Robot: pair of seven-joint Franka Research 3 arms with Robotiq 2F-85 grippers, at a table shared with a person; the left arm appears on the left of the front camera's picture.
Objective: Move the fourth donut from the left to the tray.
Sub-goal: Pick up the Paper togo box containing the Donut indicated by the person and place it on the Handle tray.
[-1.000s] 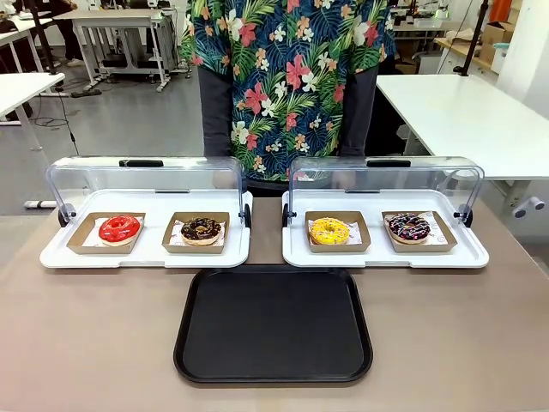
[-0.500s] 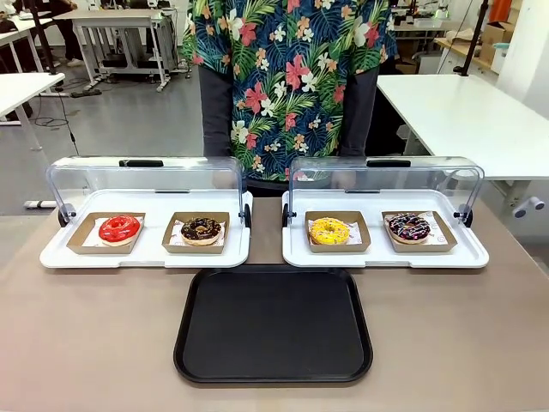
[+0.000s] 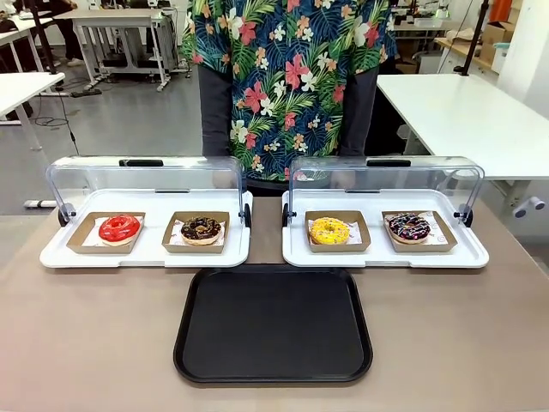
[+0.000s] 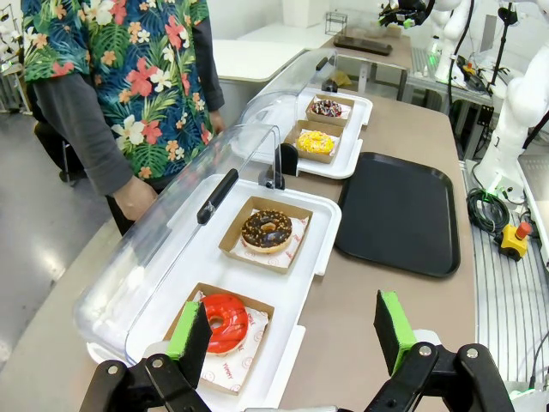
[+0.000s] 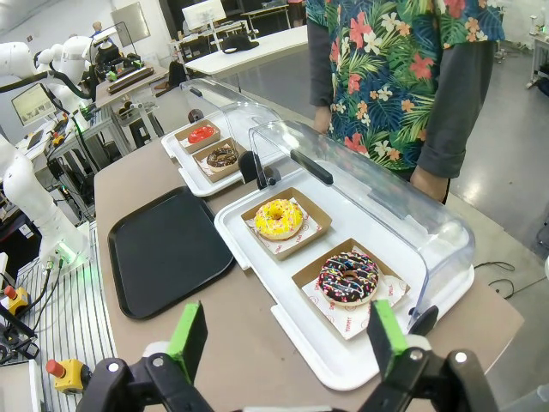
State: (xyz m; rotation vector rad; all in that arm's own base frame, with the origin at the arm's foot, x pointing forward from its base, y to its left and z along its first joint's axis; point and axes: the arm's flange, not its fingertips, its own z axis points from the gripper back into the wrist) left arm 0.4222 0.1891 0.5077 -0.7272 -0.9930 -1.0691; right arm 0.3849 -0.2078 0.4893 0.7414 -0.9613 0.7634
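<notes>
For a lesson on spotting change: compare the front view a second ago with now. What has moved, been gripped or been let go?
Nothing visibly changed. The striped donut sits in its holder on the right display tray, the black tray lies in front, and the person stands behind the table. The left gripper and right gripper are open, holding nothing.
</notes>
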